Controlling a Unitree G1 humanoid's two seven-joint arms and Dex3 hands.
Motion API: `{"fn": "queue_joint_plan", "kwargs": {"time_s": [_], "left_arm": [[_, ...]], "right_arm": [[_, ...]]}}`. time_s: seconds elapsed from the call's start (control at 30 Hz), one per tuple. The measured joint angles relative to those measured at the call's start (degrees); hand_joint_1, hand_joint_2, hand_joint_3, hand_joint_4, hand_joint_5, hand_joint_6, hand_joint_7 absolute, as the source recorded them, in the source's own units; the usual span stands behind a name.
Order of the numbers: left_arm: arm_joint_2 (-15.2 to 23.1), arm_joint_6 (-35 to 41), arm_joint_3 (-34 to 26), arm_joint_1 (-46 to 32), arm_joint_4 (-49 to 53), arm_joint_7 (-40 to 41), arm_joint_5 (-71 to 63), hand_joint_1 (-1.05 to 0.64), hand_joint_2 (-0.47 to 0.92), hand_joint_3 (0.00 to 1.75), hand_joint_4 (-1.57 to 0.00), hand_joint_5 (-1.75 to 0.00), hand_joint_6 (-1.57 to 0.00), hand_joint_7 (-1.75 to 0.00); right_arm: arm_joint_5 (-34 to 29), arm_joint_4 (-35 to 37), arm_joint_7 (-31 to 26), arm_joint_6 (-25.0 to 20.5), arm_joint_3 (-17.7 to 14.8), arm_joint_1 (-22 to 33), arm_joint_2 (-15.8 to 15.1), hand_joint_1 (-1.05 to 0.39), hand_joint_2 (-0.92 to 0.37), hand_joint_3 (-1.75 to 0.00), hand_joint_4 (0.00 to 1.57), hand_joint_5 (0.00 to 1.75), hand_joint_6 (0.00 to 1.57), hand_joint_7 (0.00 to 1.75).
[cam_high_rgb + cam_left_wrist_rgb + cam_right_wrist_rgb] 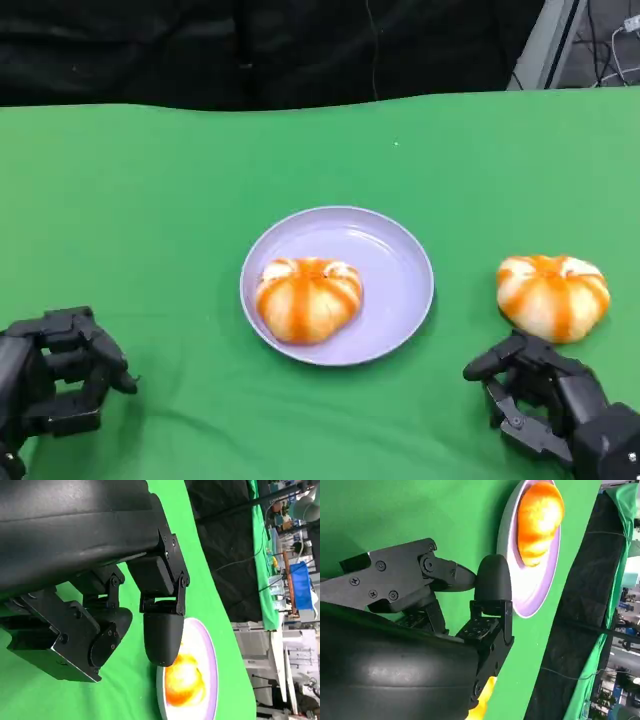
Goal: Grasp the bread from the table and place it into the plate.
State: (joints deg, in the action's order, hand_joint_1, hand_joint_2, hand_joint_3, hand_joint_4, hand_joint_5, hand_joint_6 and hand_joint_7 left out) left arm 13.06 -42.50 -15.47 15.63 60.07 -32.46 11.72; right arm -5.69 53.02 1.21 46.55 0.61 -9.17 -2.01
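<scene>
The right hand [545,400] is empty, fingertips together and held still beside the bun [553,295] on the green table [150,200]. The left hand [60,375] rests empty, fingers loosely apart, well away. The plate [400,255] already holds one bun [308,298]. A shallow grip could nudge the round bun away, or setting it down could knock the other off the plate.

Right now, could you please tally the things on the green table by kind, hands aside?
Bread: 2, one on the plate, one on the cloth near the right hand
Plate: 1, lilac
Total: 3
</scene>
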Motion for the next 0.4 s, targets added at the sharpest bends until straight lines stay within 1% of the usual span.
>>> {"fn": "queue_joint_plan", "kwargs": {"time_s": [0.27,0.4], "left_arm": [[-0.01,-0.13,-0.22,0.0,0.1,-1.08,0.15,0.15,0.59,1.15,-1.1,-1.36,-1.08,-1.16],[-0.01,-0.24,-0.47,0.0,0.22,-1.29,0.15,0.14,0.58,1.16,-1.1,-1.36,-1.08,-1.17]], "right_arm": [[0.0,0.0,0.03,0.03,-0.05,0.01,-0.02,-0.15,-0.85,-0.63,0.67,1.74,0.74,1.22],[-0.17,0.0,-0.34,0.06,-0.07,0.02,-0.25,-0.15,-0.9,-0.56,0.66,1.74,0.74,1.22]]}}
